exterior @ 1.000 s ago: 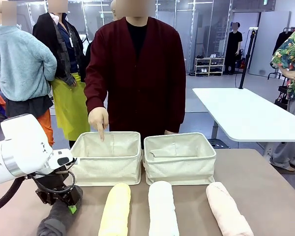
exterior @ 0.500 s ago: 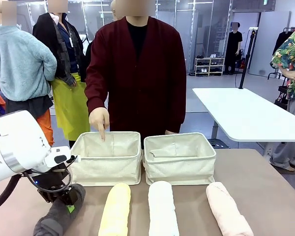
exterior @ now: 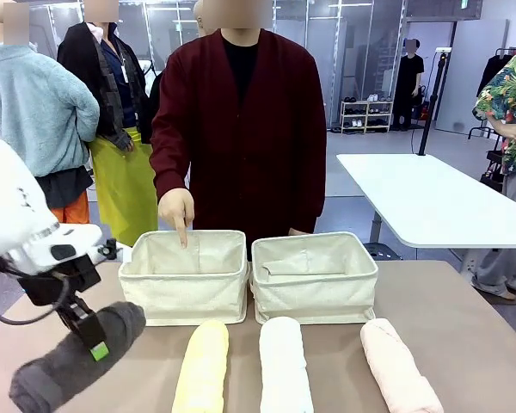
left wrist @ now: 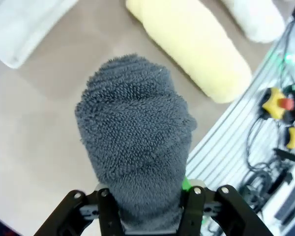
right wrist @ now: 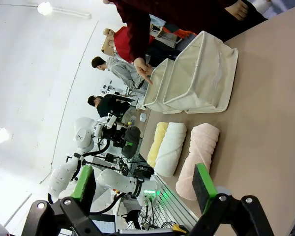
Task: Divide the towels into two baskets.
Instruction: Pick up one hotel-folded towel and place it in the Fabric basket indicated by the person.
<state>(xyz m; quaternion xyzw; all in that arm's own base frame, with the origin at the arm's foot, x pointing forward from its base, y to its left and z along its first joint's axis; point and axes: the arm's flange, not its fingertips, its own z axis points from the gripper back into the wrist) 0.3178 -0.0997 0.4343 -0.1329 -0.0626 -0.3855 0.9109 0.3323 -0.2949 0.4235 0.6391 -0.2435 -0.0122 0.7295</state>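
Left gripper [exterior: 93, 342] clamps the dark grey towel [exterior: 56, 374] mid-roll: seemingly soft, light, drooping toward 8 o'clock. Right gripper [right wrist: 143, 181] gapes open.

The left basket [exterior: 185, 275] is open-topped and free inside, save at its far rim, where the person's hand [exterior: 175, 209] points down. The right basket [exterior: 314, 277] stands just beside its right wall. The pale yellow towel [exterior: 202, 366] lies before its front wall; left of that, bare tabletop [exterior: 159, 370].

Three towels [exterior: 285, 366] lie side by side before two adjoining baskets [exterior: 185, 297].
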